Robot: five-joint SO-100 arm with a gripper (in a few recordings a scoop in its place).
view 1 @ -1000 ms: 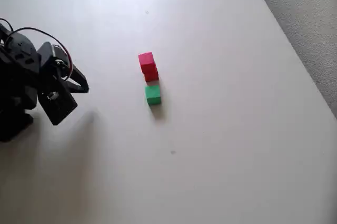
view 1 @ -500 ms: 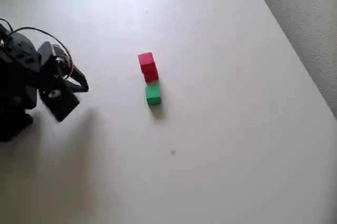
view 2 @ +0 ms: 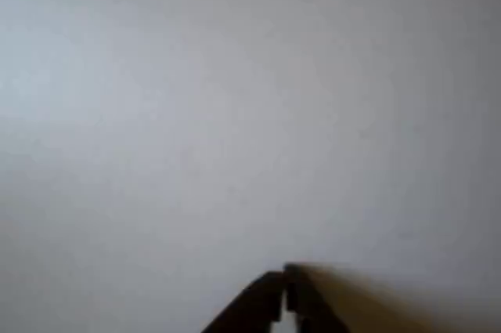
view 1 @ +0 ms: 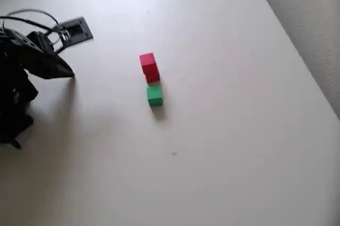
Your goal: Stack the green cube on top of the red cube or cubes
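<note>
The green cube [view 1: 154,95] is seen on the white table [view 1: 239,130], just beside the stacked red cubes [view 1: 149,66]. The gripper [view 2: 285,280] is closed, empty. The cube is judged light, rigid; opposite flat sides should be pinched.

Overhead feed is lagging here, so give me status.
Pincer shut, empty, far left of cubes. Green cube on table, beside red cubes, unstacked. Path clear.

Green cube [view 1: 154,95] just below red cubes [view 1: 149,66].
</note>
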